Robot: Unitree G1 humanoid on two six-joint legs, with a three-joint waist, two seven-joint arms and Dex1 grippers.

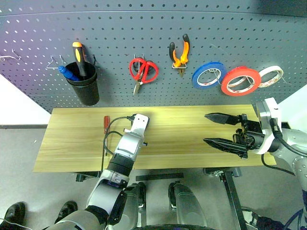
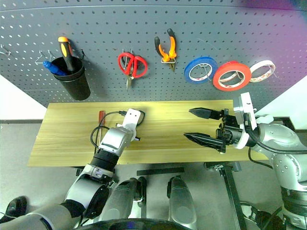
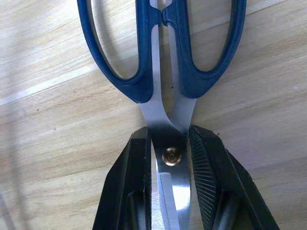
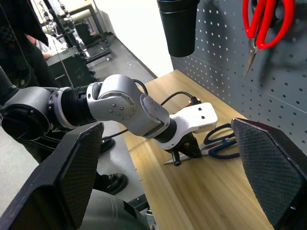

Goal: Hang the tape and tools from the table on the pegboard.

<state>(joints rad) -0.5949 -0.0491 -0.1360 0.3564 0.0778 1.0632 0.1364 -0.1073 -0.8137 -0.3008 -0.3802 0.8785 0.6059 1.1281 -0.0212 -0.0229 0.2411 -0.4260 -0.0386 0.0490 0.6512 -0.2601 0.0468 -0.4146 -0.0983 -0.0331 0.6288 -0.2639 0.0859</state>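
My left gripper (image 3: 171, 160) is shut on the dark-handled scissors (image 3: 144, 72) at their pivot. They lie flat on the wooden table (image 1: 192, 155), handles pointing away from the fingers. The right wrist view shows the same grip (image 4: 184, 154) with the scissors (image 4: 218, 141) on the wood. My right gripper (image 1: 206, 128) hovers open and empty over the table's right part, pointing left. A slim red-handled screwdriver (image 1: 106, 123) lies left of my left hand. On the pegboard (image 1: 153, 28) hang the orange-handled pliers (image 1: 179, 61) and the thick red tape roll (image 1: 225, 84).
A black cup (image 1: 84, 88) on the pegboard holds a yellow-and-black screwdriver and a blue pen. Red-handled scissors (image 1: 143, 71), a blue roll (image 1: 199, 77) and a thin pale roll (image 1: 271, 74) hang there too. A black cable (image 1: 111, 128) loops beside my left wrist. A person's shoes (image 1: 14, 213) stand at the lower left.
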